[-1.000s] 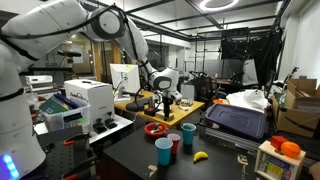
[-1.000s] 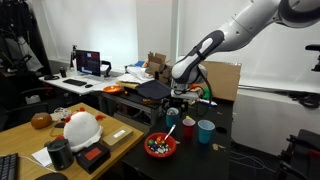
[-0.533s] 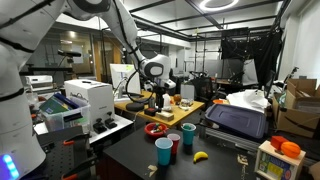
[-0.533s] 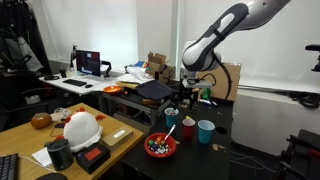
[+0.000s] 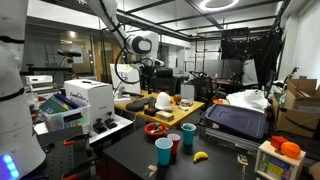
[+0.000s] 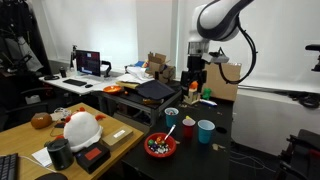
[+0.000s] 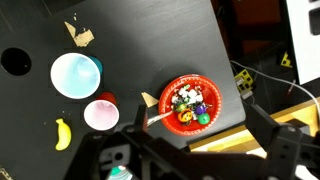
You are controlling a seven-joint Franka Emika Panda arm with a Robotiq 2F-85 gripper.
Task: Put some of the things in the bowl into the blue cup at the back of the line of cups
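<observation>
Cluttered benches, black framing and ceiling lights fill the lab in one exterior view, and a lit monitor [image 6: 88, 63] glows at the back of the other. Work centres on a matte black counter [image 7: 150, 40], flat and smooth. Beside it stands a second counter [image 6: 15, 140] of pale wood that carries a white helmet [image 6: 80, 128].

Three smooth plastic tumblers stand upright on the black surface, close together in a short slanted line. In an exterior view the blue cup [image 5: 188, 133] is at the far end, a red cup [image 5: 175, 143] is in the middle, and a larger-seeming light-blue cup [image 5: 164, 152] is nearest the camera. In the wrist view the blue cup is mostly hidden under the tool's body.

The bowl [image 7: 163, 95] is shallow, round and glossy red. It sits near the line of cups without touching them, on the side toward the wood. The things [image 7: 188, 105] lie heaped inside it: dark, yellow and green bits too small to identify. A thin pale stick [image 7: 155, 118] leans out over the rim toward the red cup. A yellow banana [image 7: 62, 133] lies on the opposite side of the cups, and torn tan scraps [image 7: 78, 36] lie beyond the larger cup.

The arm [image 6: 222, 14], white with rounded segments, arches up with its wrist high. The tool [image 6: 194, 85] hangs pointing straight down, well above the counter, and the wrist view looks down on the bowl and cups. Its jaws stand wide apart with nothing between them.
</observation>
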